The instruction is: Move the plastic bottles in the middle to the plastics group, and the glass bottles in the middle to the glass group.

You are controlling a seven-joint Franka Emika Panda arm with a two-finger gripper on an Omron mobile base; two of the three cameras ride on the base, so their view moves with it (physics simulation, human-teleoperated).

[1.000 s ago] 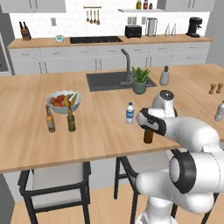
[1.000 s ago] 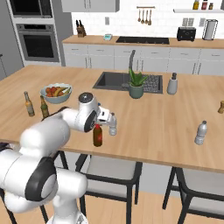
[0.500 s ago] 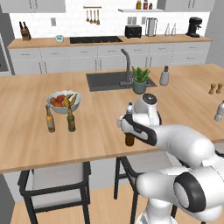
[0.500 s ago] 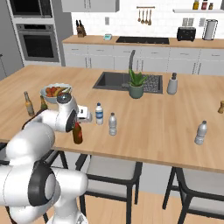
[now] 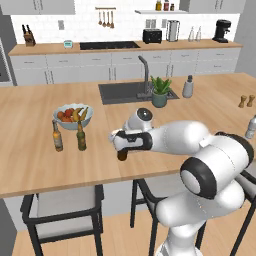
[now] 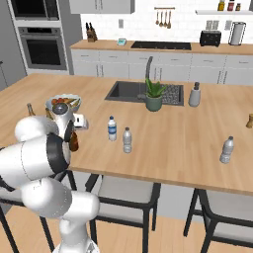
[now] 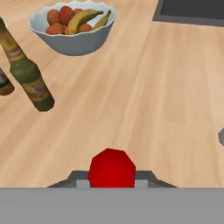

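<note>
My gripper (image 5: pixel 122 148) is shut on the neck of the dark brown glass bottle (image 5: pixel 121 156), which hangs upright near the counter's front edge. From the hand camera its red cap (image 7: pixel 112 168) sits between my fingers. The glass group stands to the left: the amber bottle (image 5: pixel 57 136) and the green bottle (image 5: pixel 80 136), also seen as the green bottle (image 7: pixel 28 74) and part of the amber bottle (image 7: pixel 4 85). Two plastic bottles stand mid-counter: the blue-labelled one (image 6: pixel 112 128) and the plain one (image 6: pixel 127 140). The silvery plastics-group bottle (image 6: pixel 227 149) is far right.
A fruit bowl (image 5: pixel 71 116) sits just behind the glass group. The sink (image 5: pixel 131 91), a potted plant (image 5: pixel 160 91) and a grey soap dispenser (image 5: pixel 188 86) lie further back. Shakers (image 5: pixel 245 101) stand at the right. Stools are tucked under the counter's front edge.
The arm has swung left across the counter with the red-capped bottle in its grip, from beside the plastic bottles to a spot closer to the amber and green bottles.
</note>
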